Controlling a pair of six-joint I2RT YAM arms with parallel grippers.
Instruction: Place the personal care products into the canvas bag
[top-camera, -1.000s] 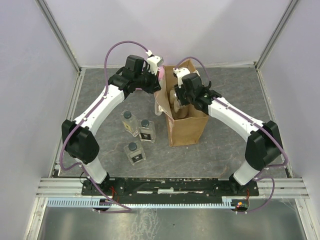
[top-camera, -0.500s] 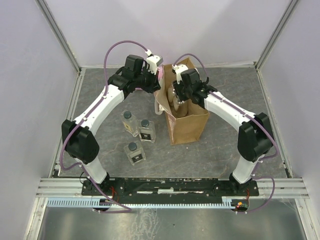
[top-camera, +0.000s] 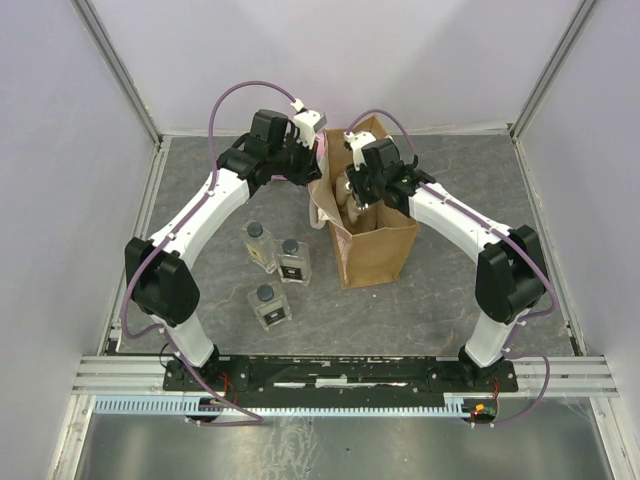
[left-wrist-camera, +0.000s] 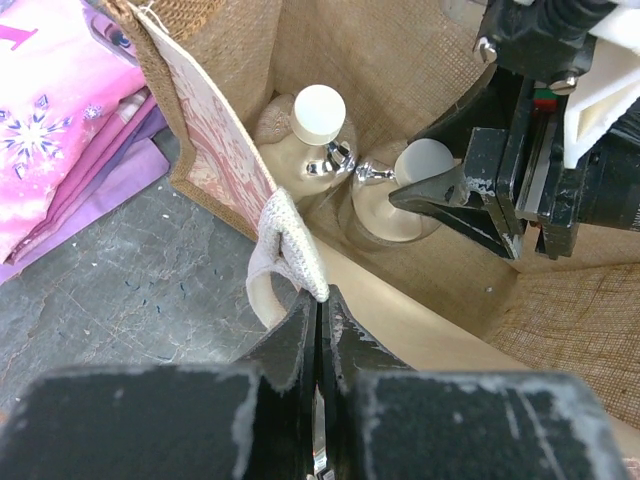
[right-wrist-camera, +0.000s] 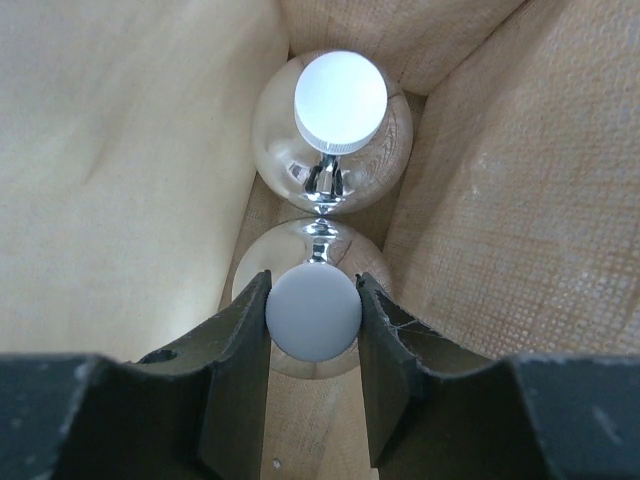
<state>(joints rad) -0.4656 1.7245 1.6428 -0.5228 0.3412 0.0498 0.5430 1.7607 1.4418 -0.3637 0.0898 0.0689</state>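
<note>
Currently the right gripper (right-wrist-camera: 313, 300), jaws pinching a round bottle (right-wrist-camera: 313, 318) by the cap, sits inside the canvas bag (top-camera: 380, 255); the left gripper (left-wrist-camera: 318, 320) has jaws clamped on its handle (left-wrist-camera: 285, 240). Released crooked, the bottle could topple.

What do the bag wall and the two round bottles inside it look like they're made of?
Canvas bag: coarse woven cloth, matte tan; the weave shows. Free round bottle and held round bottle: glossy, reflective shoulders, glass or hard plastic, unclear which; shiny silver necks, matte white caps.
</note>
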